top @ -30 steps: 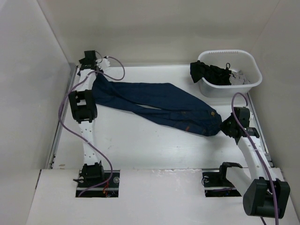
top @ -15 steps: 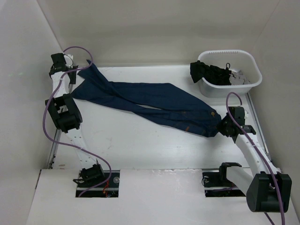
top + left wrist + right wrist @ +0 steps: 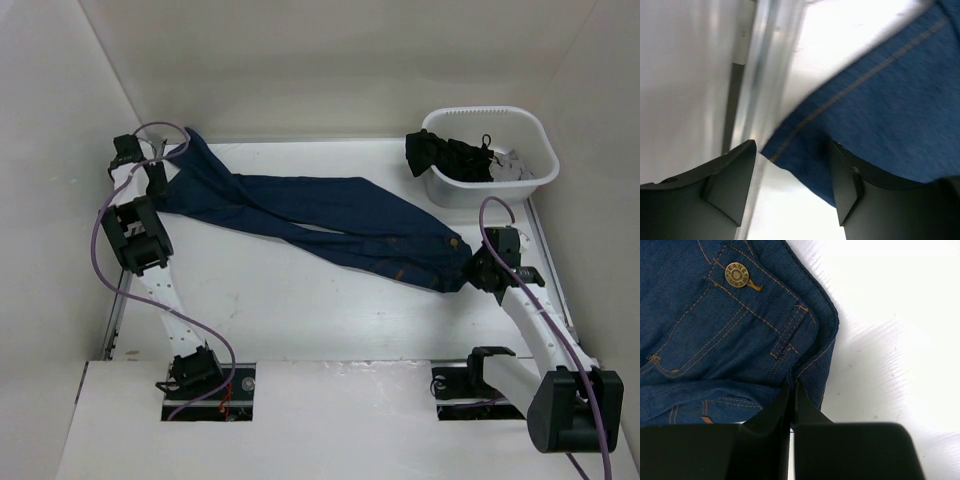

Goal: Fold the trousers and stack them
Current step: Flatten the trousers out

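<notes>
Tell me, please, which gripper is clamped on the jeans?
The right gripper, shut on the jeans beside the brass button; the left gripper stands open by the leg hem.

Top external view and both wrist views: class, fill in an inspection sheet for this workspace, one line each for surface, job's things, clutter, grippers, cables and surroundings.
Surface: white table, with a metal rail along its left edge.
Job's things: dark blue trousers lying unfolded, spread diagonally, legs far left, waistband right.
Clutter: white basket at far right, holding black garments.
Grippers: left gripper open over a leg hem; right gripper shut on the waistband.
Cables: purple cables along both arms; the left one loops near the leg ends.
Surroundings: white walls; nothing else seen.
</notes>
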{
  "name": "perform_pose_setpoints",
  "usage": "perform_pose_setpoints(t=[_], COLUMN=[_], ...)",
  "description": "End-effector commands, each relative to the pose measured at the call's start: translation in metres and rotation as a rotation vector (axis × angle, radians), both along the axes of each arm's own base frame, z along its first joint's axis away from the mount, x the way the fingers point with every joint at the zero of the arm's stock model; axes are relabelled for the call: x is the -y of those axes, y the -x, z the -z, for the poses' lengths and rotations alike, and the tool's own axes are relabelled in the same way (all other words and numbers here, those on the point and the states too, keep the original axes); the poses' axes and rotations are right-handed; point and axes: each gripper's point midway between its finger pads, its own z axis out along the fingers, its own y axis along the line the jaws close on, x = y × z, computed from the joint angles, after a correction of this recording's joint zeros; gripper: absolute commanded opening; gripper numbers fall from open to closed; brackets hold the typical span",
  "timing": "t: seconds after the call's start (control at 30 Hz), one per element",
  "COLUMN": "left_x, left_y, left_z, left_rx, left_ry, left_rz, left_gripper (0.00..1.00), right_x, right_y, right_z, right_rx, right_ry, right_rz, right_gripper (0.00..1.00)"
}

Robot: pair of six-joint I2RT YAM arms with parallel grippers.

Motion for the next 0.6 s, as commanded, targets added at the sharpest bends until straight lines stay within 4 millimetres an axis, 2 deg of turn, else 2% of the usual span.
perform_pose_setpoints(t=[0.0,0.03,0.07,0.13,0.17,0.27,0.37,0.43,0.5,0.57], left_x=[0.003,0.012,0.023,0.033,0.032,0.008,-0.028,-0.046,-0.051,-0.049], left_y=[0.004,0.009,0.015,0.027,0.034,0.052,0.073,0.094,0.118,0.143], left_z=[0.006,0.010,0.015,0.020,0.020,0.004,-0.042,-0.077,-0.105,-0.119], left_rx=[-0.014,-0.036,-0.058,-0.096,-0.110,-0.116,-0.084,-0.081,-0.096,-0.127], left_ry=[0.051,0.074,0.098,0.113,0.099,0.048,-0.021,-0.074,-0.115,-0.143], left_rz=[0.001,0.038,0.084,0.119,0.115,0.089,0.058,0.063,0.091,0.122], left_gripper=[0.54,0.50,0.41,0.10,0.03,0.00,0.00,0.00,0.00,0.00], right_x=[0.009,0.010,0.012,0.016,0.019,0.027,0.043,0.056,0.060,0.059], right_y=[-0.014,-0.015,-0.016,-0.020,-0.023,-0.038,-0.053,-0.056,-0.054,-0.050], right_z=[-0.020,-0.021,-0.022,-0.028,-0.032,-0.059,-0.101,-0.120,-0.129,-0.126], right_rx=[0.064,0.068,0.072,0.089,0.103,0.186,0.290,0.329,0.354,0.361], right_ry=[0.038,0.038,0.037,0.040,0.045,0.062,0.101,0.116,0.111,0.094], right_rz=[0.005,0.007,0.012,0.019,0.023,0.014,0.013,0.032,0.036,0.035], right_gripper=[0.00,0.00,0.00,0.00,0.00,0.00,0.00,0.00,0.00,0.00])
